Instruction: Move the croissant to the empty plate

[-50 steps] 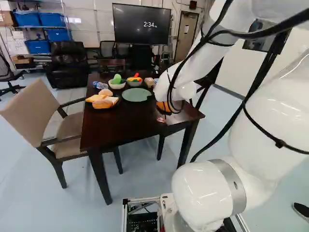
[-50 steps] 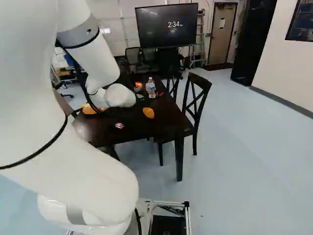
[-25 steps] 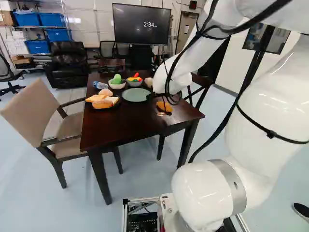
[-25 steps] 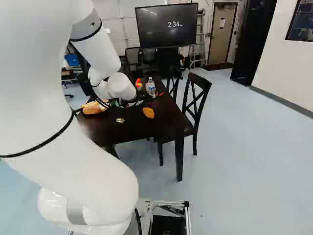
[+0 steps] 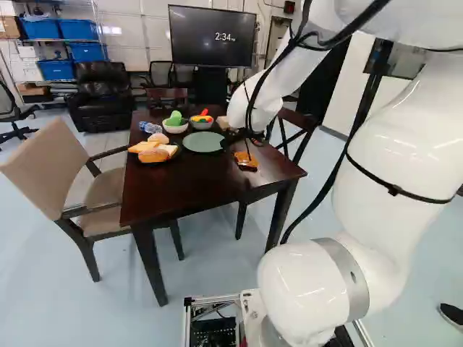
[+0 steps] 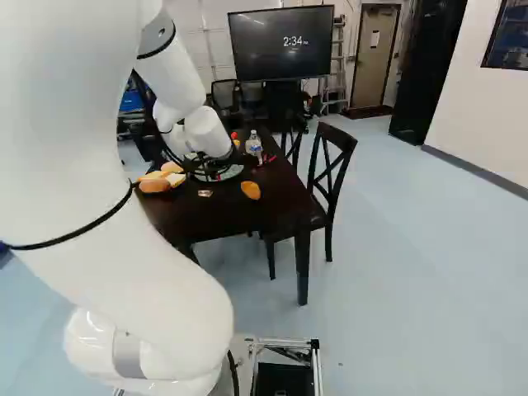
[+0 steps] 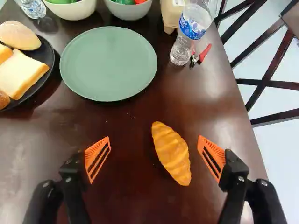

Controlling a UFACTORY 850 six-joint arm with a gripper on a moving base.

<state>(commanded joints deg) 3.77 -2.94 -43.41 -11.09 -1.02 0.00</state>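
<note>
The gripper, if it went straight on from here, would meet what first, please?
Probably the croissant, which shows between the open jaws; depth is unclear, so the table beside it could come first.

My glossy white arm (image 5: 391,137), ending in a black gripper (image 6: 206,172).
I see smooth, rounded shells, a grey band (image 5: 346,269) round the low joint, thick black cables (image 5: 373,90) looping alongside and a thin black tie (image 5: 394,190) round one shell; the gripper's dark fingers carry slotted orange pads (image 7: 93,153), with silvery screws (image 7: 241,178) on the black linkages.
</note>
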